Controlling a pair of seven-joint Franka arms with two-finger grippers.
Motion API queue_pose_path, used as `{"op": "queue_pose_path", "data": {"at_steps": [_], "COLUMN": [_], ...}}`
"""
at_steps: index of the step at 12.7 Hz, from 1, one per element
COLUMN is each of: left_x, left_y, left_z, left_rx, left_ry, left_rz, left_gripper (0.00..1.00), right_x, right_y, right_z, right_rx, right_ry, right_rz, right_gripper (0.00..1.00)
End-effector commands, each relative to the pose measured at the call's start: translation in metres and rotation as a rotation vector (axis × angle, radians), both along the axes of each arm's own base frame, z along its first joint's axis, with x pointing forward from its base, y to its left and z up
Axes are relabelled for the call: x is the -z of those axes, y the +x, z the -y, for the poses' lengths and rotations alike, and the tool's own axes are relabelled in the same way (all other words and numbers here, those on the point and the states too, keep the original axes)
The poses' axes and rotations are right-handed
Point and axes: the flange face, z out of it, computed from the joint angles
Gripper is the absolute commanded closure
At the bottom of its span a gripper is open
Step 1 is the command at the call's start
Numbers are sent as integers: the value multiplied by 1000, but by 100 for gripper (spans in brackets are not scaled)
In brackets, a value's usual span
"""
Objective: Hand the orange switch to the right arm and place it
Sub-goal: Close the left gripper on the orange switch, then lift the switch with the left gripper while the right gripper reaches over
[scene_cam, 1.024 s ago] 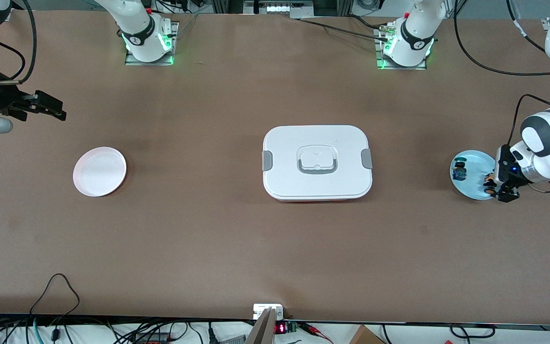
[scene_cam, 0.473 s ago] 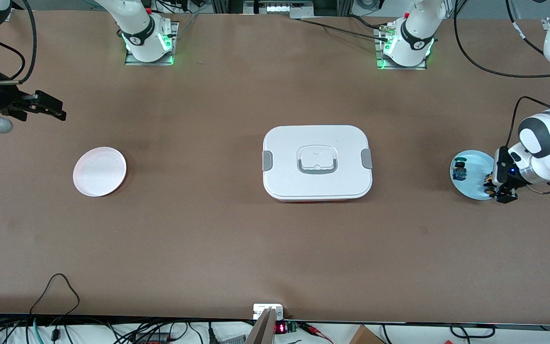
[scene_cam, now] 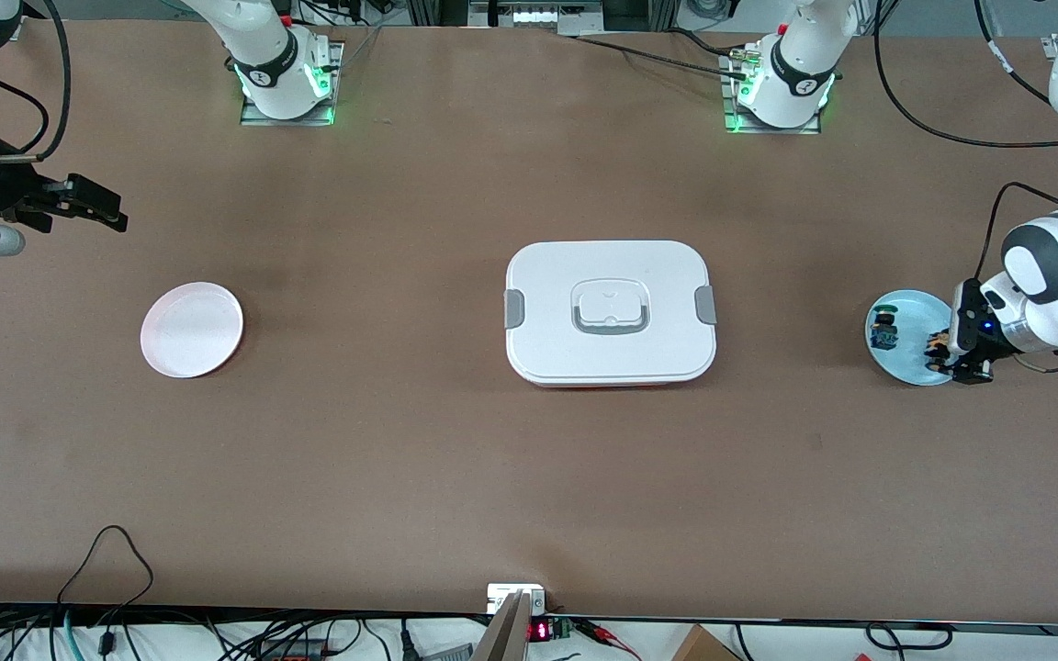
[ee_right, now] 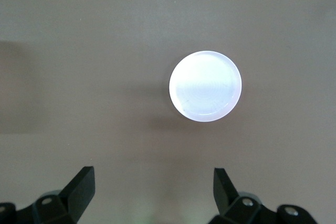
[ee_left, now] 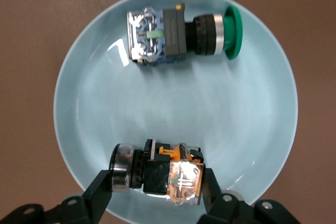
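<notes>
The worktop (scene_cam: 455, 477) is noted as broad and mostly bare. A white lidded box (scene_cam: 611, 312) stands at its middle and serves as the landmark.

A pink plate (scene_cam: 191, 329) lies well apart from the box toward the right arm's end of the worktop. A pale blue plate (scene_cam: 901, 365) lies well apart from the box toward the left arm's end, close to the worktop's edge there.

The right pincer (scene_cam: 97, 207) is held over bare worktop near the pink plate, its fingers spread wide and holding nothing; that arm waits.

The left pincer (ee_left: 157, 190) is down on the blue plate, its fingers closed against the two ends of the orange switch (ee_left: 157, 169). The switch lies on its side, and is judged to be resting on the plate, near the rim. A green-capped switch (ee_left: 181, 32) lies on the same plate, well apart from the gripped one.

Progress is judged early: the grasp is made, while lifting, handover to the right arm and placing remain.

Open room is judged ample between the box and either plate. Care is advised at the plate rim and the nearby worktop edge, and around the box if a low path is taken.
</notes>
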Motion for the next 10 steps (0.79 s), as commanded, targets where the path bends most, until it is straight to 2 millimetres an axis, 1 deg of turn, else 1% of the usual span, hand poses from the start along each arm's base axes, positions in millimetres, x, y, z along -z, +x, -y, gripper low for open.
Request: {"op": "queue_pose_path", "data": {"at_steps": [1,4,6,7,8,9,10], "left_x": [-44,-89,-112,-121,-126,-132,-140], "left_y": [3,16,17,18,15,13,13], "left_z": [9,17,25,36,57,82,101], "left_rx": [14,-18,-67,-82,-106,-144,-178], "left_ry": [-60,-198,-369,-474,-623,-792,-909], "left_rz": [-23,-123,-178,-207,-263,-321,-371], "left_gripper": [100,100,100,100,100,99,99], "right_x": [-2,-2,-3,-3,-3,-3,-3], "right_y": [-4,-4,-4,-4,-4,-4,-3], "right_z": [-1,-1,-2,-1,-1,-2,-2], "right_rx": [-6,-6,-4,5,7,7,11], "right_ry": [-18,-17,-15,-16,-13,-13,-12], "right_rz": [-3,-3,-1,-2,-2,-2,0], "right_gripper": [0,0,0,0,0,0,0]}}
